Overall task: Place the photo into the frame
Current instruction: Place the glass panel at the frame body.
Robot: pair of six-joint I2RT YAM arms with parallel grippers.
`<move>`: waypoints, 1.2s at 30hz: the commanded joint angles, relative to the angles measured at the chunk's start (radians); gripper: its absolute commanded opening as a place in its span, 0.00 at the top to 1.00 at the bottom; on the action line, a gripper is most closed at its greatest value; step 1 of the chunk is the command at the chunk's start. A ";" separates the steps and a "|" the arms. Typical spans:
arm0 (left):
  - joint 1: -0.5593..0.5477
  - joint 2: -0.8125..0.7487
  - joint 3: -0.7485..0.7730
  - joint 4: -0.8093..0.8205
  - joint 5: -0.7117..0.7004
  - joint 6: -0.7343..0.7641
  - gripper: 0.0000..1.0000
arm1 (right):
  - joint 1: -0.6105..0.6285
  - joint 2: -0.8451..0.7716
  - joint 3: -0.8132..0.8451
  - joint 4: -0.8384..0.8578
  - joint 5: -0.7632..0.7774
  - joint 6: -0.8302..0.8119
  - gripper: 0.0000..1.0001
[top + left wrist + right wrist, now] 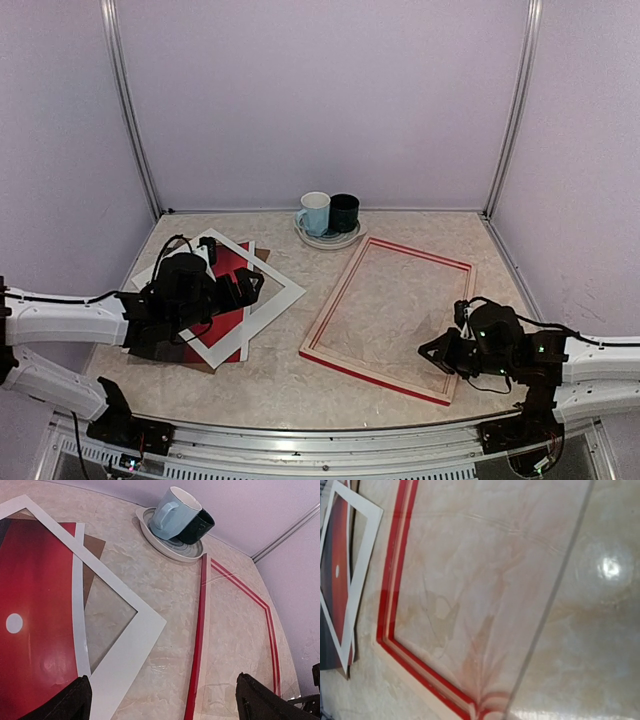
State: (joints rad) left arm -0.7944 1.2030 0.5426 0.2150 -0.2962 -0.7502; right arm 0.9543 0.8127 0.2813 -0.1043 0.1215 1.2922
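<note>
Marbled bench [290, 370] between lilac walls [320, 100]. On the left, photo [35, 605] face up under a tilted white mat [132, 640], brown board [95, 545] beneath. On the right, frame [198, 625] flat on the bench, well apart from the photo. Left claw [245, 288] spread wide above the mat, grasping nothing. Right claw [437, 352] clenched over the frame's near right part. At the back, two mugs [330, 212] on a saucer [325, 240]
</note>
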 commanded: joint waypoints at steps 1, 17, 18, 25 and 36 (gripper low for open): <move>-0.032 0.098 0.092 0.042 0.050 0.033 0.01 | 0.025 -0.029 0.025 -0.054 0.036 0.041 1.00; -0.069 0.268 0.202 0.054 0.102 0.049 0.01 | 0.065 -0.087 0.021 -0.156 0.067 0.123 1.00; -0.070 0.269 0.205 0.053 0.102 0.049 0.01 | 0.069 -0.083 0.029 -0.165 0.074 0.126 1.00; -0.071 0.298 0.214 0.059 0.119 0.045 0.01 | 0.116 -0.041 0.060 -0.199 0.089 0.164 1.00; -0.071 0.322 0.220 0.071 0.132 0.047 0.01 | 0.167 -0.060 0.085 -0.301 0.163 0.226 1.00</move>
State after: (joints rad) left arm -0.8589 1.5127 0.7383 0.2623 -0.1791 -0.7197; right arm 1.1046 0.7750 0.3370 -0.3439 0.2474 1.4933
